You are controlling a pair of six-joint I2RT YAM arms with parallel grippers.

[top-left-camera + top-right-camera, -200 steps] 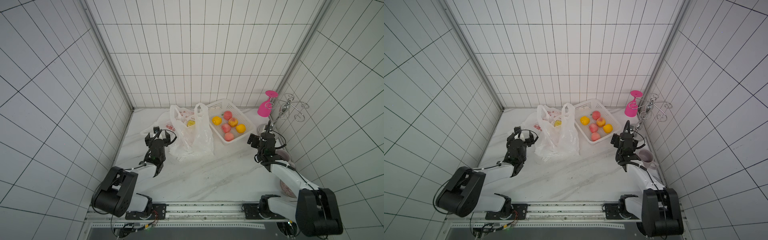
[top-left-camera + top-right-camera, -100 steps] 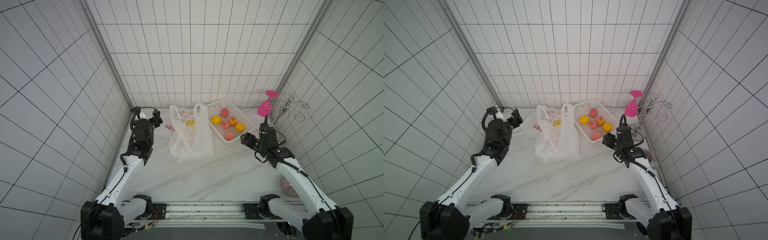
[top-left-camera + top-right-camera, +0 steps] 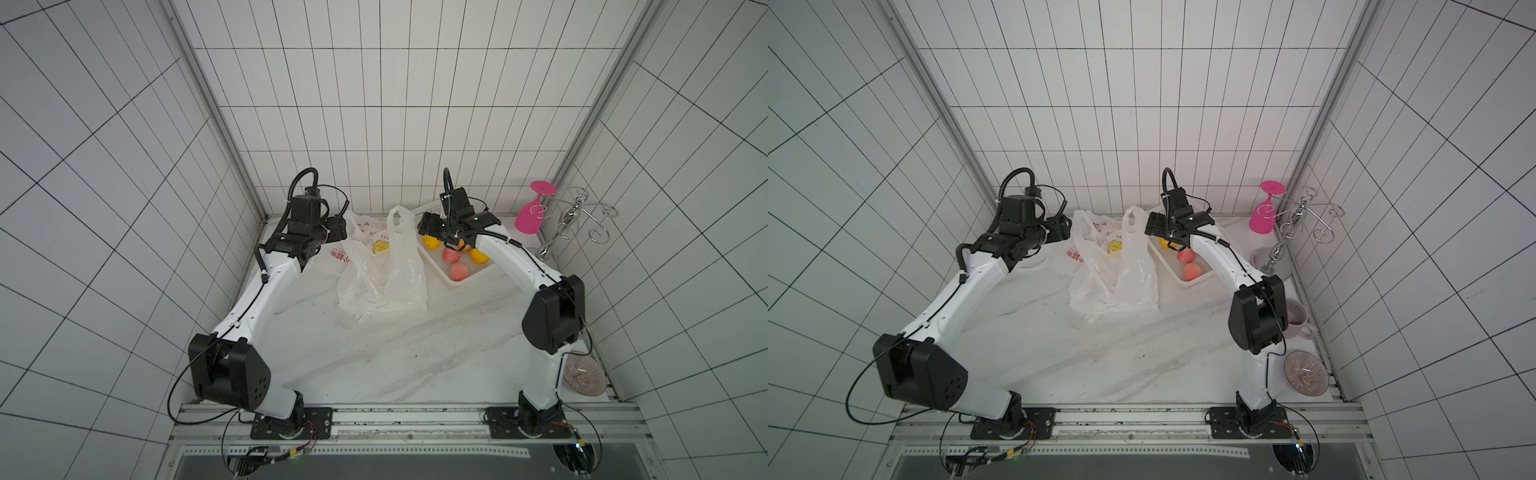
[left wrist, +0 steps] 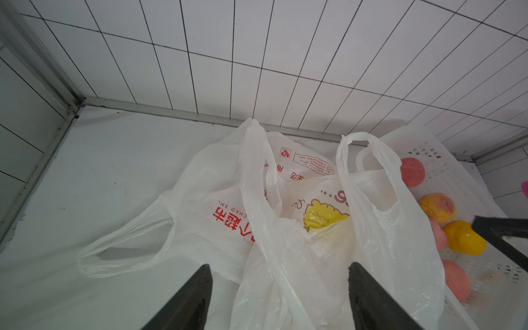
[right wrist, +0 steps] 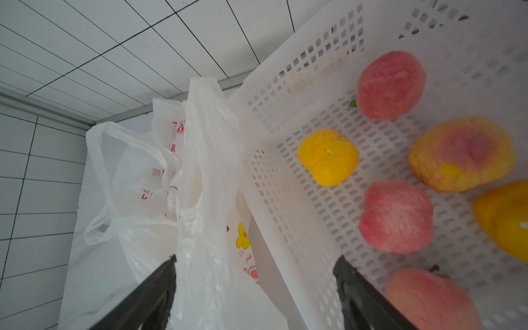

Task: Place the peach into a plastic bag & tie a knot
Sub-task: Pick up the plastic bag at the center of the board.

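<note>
- The left arm (image 3: 257, 299) stretches up the table from its base, with the wrist bent level. The left gripper (image 3: 337, 229) hovers at about 10 o'clock of the plastic bag (image 3: 386, 274), aimed at it.
- Its fingers (image 4: 194, 297) stand apart, and nothing is pinched between them.
- The right arm (image 3: 515, 262) arcs over the white basket (image 3: 461, 284). The right gripper (image 3: 430, 224) hangs at the bag's 2 o'clock.
- Its fingers (image 5: 148, 294) are spread too (an upright bag handle (image 5: 205, 137) and the basket wall show between them, unclamped).
- The peaches (image 5: 395, 217) lie in the basket, at the bag's 3 o'clock.
</note>
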